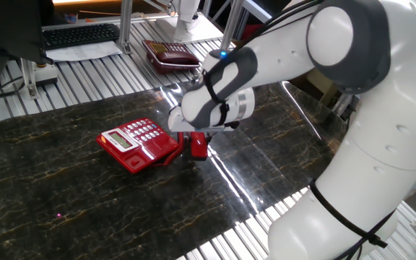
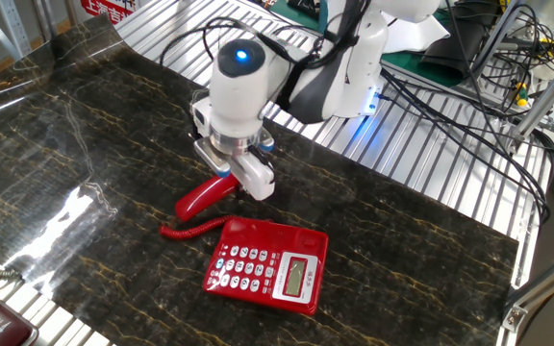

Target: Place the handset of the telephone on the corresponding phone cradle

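- The jaws of the gripper [image 2: 231, 173] are clamped on the handset [image 2: 203, 195], holding it tilted above the desk [image 2: 85, 183].
- The handset hangs at 10 o'clock from the telephone [image 2: 269, 262]; the phone cradle [image 1: 161, 151] is unoccupied.

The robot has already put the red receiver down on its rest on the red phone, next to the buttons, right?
Not yet. The other fixed view shows the gripper holding the handset above the table, beside the telephone; its phone cradle is empty.
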You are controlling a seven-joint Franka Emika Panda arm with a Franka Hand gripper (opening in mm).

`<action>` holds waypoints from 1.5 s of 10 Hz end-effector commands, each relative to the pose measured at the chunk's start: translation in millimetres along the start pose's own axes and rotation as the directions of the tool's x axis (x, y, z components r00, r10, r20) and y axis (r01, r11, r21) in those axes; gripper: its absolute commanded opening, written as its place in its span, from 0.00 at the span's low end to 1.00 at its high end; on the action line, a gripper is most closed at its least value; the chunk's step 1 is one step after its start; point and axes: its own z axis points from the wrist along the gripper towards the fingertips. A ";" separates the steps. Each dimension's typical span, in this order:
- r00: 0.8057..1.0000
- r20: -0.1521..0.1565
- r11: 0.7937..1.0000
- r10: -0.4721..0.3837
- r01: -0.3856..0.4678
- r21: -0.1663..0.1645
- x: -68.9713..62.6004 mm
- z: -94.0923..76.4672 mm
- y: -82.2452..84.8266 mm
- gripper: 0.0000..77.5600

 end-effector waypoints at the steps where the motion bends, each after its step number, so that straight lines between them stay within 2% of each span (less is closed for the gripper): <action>1: 1.000 -0.009 0.999 0.028 -0.028 -0.020 -1.1 -6.0 -0.8 0.01; 3: 0.999 -0.024 0.999 0.040 -0.041 -0.015 -4.6 -21.8 -0.9 0.01; 7: 0.993 -0.051 0.994 0.102 -0.104 -0.039 -12.3 -53.2 -4.5 0.01; 9: 0.975 -0.057 0.970 0.214 -0.219 -0.108 -10.9 -55.6 -1.5 0.01; 10: 0.972 -0.052 0.965 0.229 -0.234 -0.116 -10.4 -55.4 -0.9 0.01; 11: 0.963 -0.022 0.955 0.267 -0.268 -0.127 -7.8 -53.9 3.0 0.01; 12: 0.961 -0.017 0.952 0.277 -0.277 -0.128 -7.3 -53.5 4.1 0.01; 13: 0.930 0.036 0.926 0.365 -0.359 -0.117 1.1 -49.6 16.4 0.01; 14: 0.929 0.039 0.925 0.367 -0.361 -0.116 1.6 -49.4 16.9 0.01; 15: 0.900 0.083 0.900 0.429 -0.418 -0.119 11.1 -45.3 30.8 0.01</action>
